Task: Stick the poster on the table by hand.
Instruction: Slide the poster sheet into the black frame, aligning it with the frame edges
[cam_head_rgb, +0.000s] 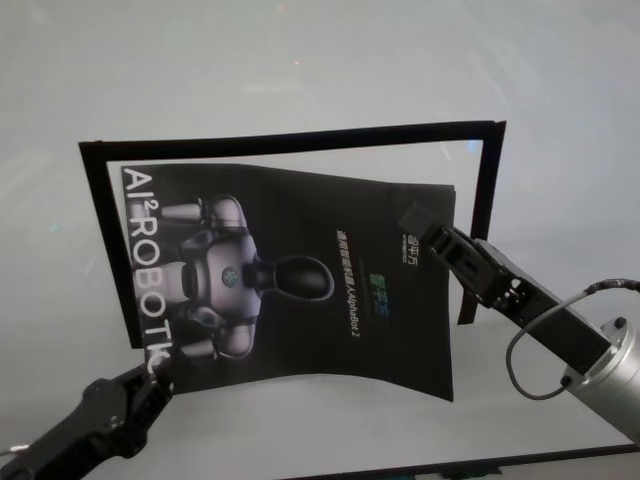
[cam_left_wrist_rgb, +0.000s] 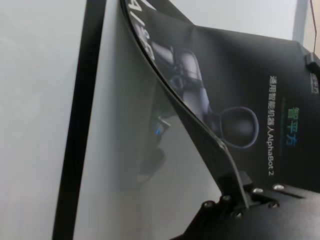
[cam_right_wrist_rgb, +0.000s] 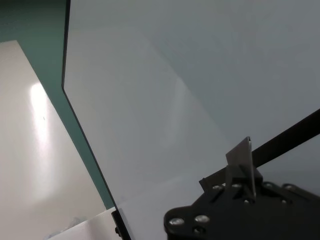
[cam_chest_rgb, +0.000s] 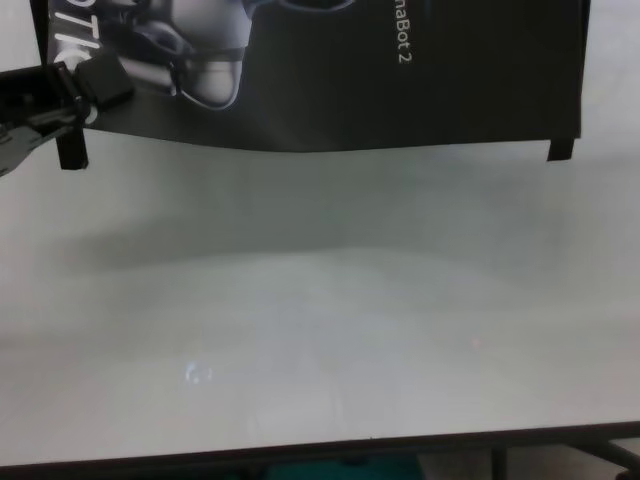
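Observation:
The poster (cam_head_rgb: 300, 280) is a glossy black sheet with a grey-white robot picture and white lettering. It hangs slightly curled just above the white table (cam_head_rgb: 300, 60). My left gripper (cam_head_rgb: 155, 372) is shut on its near left corner. My right gripper (cam_head_rgb: 415, 222) is shut on its right edge near the far corner. In the left wrist view the poster (cam_left_wrist_rgb: 240, 85) bows up off the table from the left gripper (cam_left_wrist_rgb: 235, 187). In the right wrist view only a thin sliver of the poster (cam_right_wrist_rgb: 240, 155) shows in the right gripper (cam_right_wrist_rgb: 245, 180). The chest view shows the poster's near edge (cam_chest_rgb: 400, 90) and the left gripper (cam_chest_rgb: 95, 85).
Narrow black tape strips frame the poster: one along the far side (cam_head_rgb: 300, 137), one on the right (cam_head_rgb: 485, 200), one on the left (cam_head_rgb: 105, 240). The table's dark front edge (cam_chest_rgb: 300, 455) runs near me. Bare tabletop (cam_chest_rgb: 320, 300) lies between it and the poster.

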